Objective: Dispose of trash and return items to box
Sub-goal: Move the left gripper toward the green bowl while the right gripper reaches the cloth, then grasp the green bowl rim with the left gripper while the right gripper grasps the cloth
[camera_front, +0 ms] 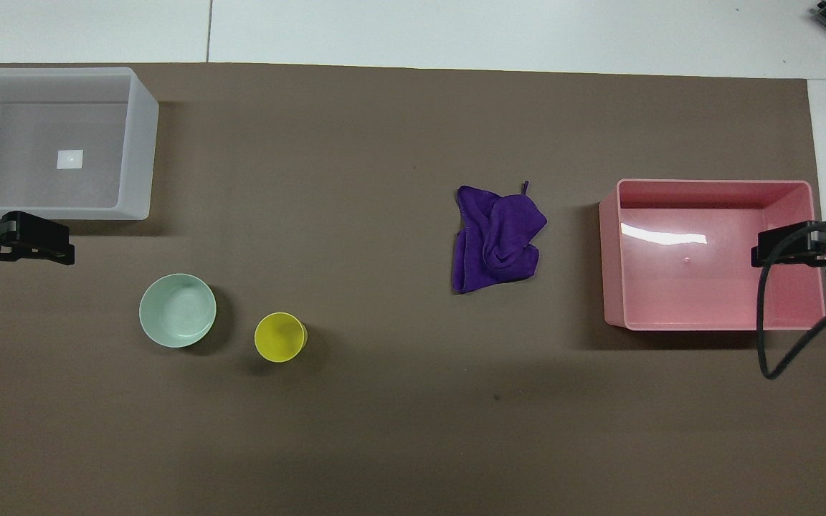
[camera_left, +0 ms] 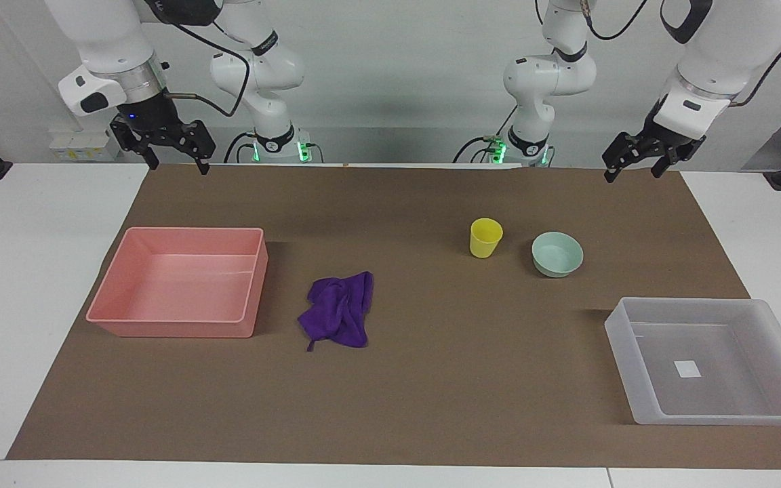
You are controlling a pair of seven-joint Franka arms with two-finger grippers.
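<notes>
- Nothing of the task is done yet, as far as I can judge: the purple rag (camera_left: 337,310), the yellow cup (camera_left: 485,237) and the mint-green bowl (camera_left: 557,253) all lie on the brown mat (camera_left: 431,393), outside both trays.
- The rag lies beside the pink tray (camera_left: 121,295), which is empty. It is crumpled, soft, with folds and one loose corner.
- The cup stands upright just beside the bowl, not touching it. Both are nearer to the robots than the translucent box (camera_left: 617,332).
- The cup looks like smooth hard plastic, narrower at the base. The bowl is shallow, round, a little wider.
- The box is whitish, rectangular, with low walls and a small white label (camera_left: 687,369) on its floor. It is empty and sits toward the left arm's end of the table.
- The left gripper (camera_left: 636,165) hangs high above the mat's end by the translucent box, fingers spread, holding nothing.
- The right gripper (camera_left: 172,157) hangs high above the pink tray, also spread and empty.
- Left to do: three pick-and-place moves, I think.
</notes>
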